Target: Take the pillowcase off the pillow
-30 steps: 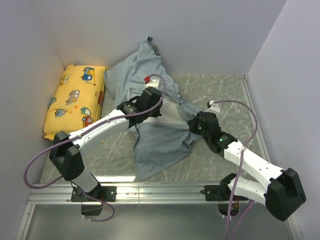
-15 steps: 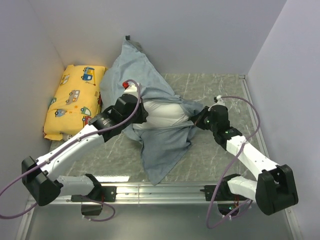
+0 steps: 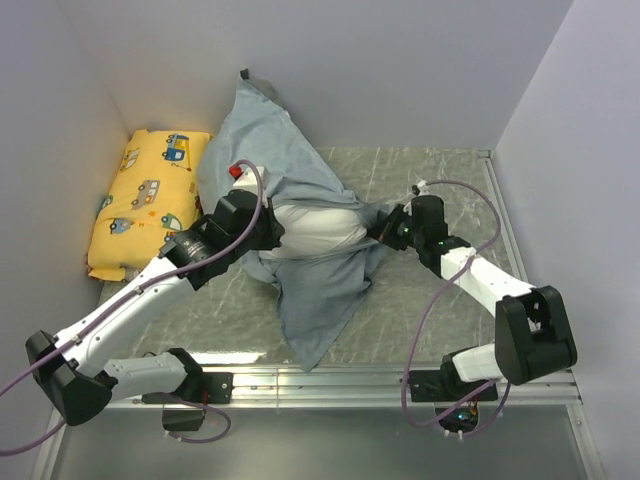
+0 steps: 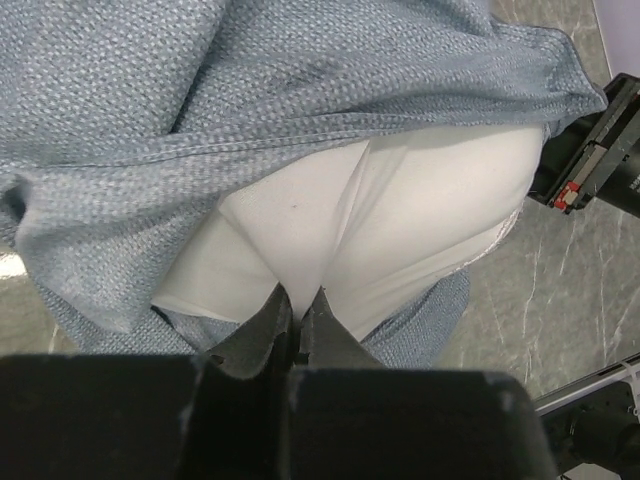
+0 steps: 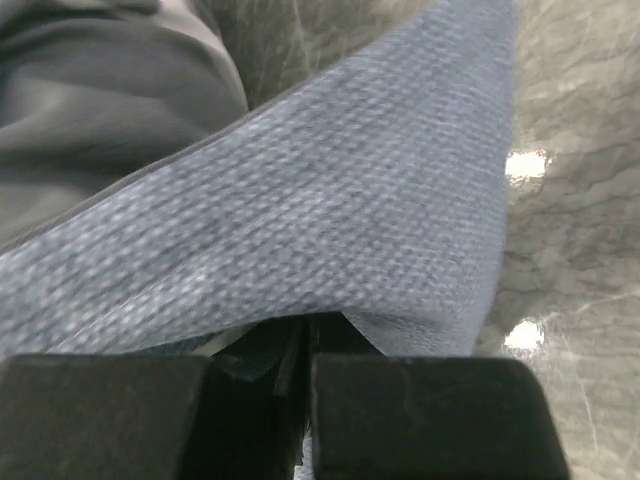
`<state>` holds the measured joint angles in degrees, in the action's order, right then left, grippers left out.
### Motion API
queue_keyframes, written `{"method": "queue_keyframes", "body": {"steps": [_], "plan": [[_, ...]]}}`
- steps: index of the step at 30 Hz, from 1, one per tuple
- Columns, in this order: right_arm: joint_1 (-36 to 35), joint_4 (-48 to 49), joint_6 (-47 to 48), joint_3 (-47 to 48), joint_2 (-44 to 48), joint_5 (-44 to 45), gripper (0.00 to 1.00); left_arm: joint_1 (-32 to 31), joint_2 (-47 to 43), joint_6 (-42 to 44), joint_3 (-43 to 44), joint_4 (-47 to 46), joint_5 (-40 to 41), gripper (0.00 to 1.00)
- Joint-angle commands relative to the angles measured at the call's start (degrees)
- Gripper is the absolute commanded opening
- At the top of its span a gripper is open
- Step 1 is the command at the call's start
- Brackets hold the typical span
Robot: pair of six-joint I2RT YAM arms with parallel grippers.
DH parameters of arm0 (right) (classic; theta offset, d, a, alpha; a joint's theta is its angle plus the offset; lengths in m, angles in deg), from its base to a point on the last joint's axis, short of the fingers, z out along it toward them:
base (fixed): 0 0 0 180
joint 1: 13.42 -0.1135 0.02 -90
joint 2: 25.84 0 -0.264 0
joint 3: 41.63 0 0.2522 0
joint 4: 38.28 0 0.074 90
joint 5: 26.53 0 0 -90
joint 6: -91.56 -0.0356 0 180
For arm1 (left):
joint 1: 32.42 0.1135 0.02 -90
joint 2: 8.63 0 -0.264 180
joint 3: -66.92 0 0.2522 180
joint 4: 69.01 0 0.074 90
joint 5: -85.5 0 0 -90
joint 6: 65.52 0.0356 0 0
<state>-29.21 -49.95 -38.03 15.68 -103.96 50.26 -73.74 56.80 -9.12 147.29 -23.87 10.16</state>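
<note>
The blue-grey pillowcase [image 3: 300, 170] lies rumpled mid-table, one corner up against the back wall and a flap trailing toward the near edge. The white pillow [image 3: 318, 230] bulges out of its opening. My left gripper [image 3: 274, 232] is shut, pinching a fold of the pillow [image 4: 400, 220] at its left end, with the pillowcase [image 4: 200, 100] bunched above it. My right gripper [image 3: 386, 228] is shut on the pillowcase edge at the right side. In the right wrist view the fabric [image 5: 330, 220] drapes over the closed fingers [image 5: 340, 345].
A yellow vehicle-print pillow [image 3: 150, 200] lies along the left wall. The table [image 3: 450, 180] is grey marble with walls on three sides. The right gripper's body shows in the left wrist view [image 4: 600, 150], close to the pillow's right end.
My left gripper has pulled left and nearer with the pillow, showing more white. My right gripper has shifted back and left with the fabric. The pillowcase's top corner has moved left along the back wall.
</note>
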Motion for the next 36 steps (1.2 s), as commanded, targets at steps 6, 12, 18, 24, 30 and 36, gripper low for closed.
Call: {"method": "queue_keyframes", "body": {"steps": [6, 12, 18, 24, 30, 36], "plan": [[10.2, -2.4, 4.3, -1.4, -5.9, 13.9, 0.00, 2.8, -11.6, 4.2, 5.7, 8.1, 11.5, 0.00], [11.4, -2.5, 4.3, -0.9, -7.2, 14.0, 0.04, 2.8, -13.7, 4.2, 6.3, 11.2, 11.9, 0.01], [12.3, -2.3, 3.9, 0.1, -9.5, 12.3, 0.08, 2.7, -16.7, 3.5, 6.1, 14.4, 12.9, 0.01], [12.6, -2.2, 4.0, 0.7, -11.0, 12.2, 0.09, 2.8, -18.5, 3.3, 5.8, 16.0, 13.3, 0.01], [13.4, -2.2, 4.0, 1.0, -11.5, 11.3, 0.11, 2.7, -21.2, 2.7, 5.5, 18.3, 13.7, 0.01], [13.5, -3.2, 3.8, 3.7, -11.7, 9.0, 0.13, 2.7, -21.7, 2.4, 4.8, 17.0, 11.4, 0.01]]}}
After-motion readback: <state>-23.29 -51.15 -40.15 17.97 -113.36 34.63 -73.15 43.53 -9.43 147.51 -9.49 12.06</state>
